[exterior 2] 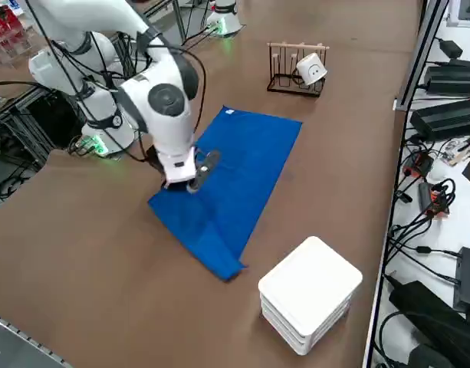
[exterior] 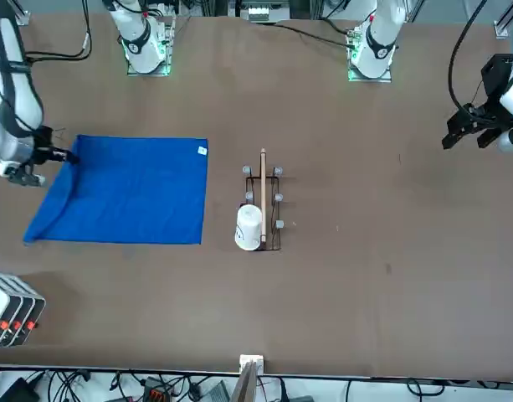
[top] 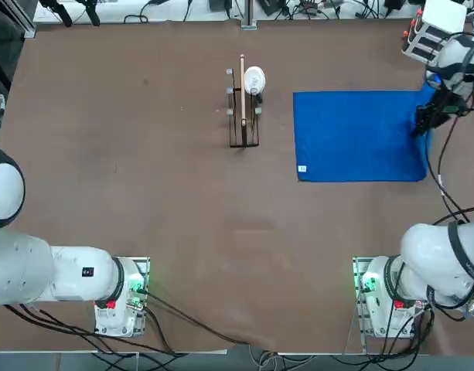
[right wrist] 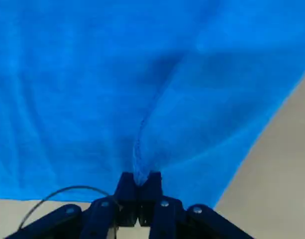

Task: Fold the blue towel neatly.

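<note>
Claw point(right wrist: 141, 180), one: closing its fingertips fully on a thin pinch of cloth, leaving no visible gap beside it. We are gripping the towel point(top: 356, 139) near its edge, presumably so that this end can be carried over the rest.

Towel, one, blue: running from the claw towards the robot's left, mostly lying flat on the table point(exterior 2: 104, 261). Beside the claw it is rising into a ridge, since we are holding it at a single point. We are judging the fold to be just beginning; lifting and laying the edge evenly is coming next, and a single pinch is risking a skewed crease.

Tag point(top: 301, 168), white: marking a corner well apart from the claw.

Rack point(exterior 2: 297, 45), holding a mug point(exterior 2: 311, 69): standing past the towel's tag end, seemingly leaving us folding room.

Bin point(exterior 2: 310, 284), white: standing beyond the claw, farther from the arm's base, apart from the towel.
</note>
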`<move>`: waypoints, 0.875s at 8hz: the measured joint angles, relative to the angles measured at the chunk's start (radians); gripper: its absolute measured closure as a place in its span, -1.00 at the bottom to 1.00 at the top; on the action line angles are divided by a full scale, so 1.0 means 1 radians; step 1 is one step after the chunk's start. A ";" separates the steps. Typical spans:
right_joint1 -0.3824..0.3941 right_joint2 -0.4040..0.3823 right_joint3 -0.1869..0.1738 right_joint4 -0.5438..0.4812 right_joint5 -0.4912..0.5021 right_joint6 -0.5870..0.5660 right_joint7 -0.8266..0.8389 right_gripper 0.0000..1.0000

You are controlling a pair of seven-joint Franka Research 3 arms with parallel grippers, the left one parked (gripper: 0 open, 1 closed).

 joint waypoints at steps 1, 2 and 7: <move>0.025 -0.003 0.030 0.000 0.000 -0.014 -0.001 0.95; 0.037 -0.004 0.067 0.000 0.002 -0.021 -0.002 0.95; 0.060 0.001 0.307 -0.022 0.004 -0.026 -0.001 0.95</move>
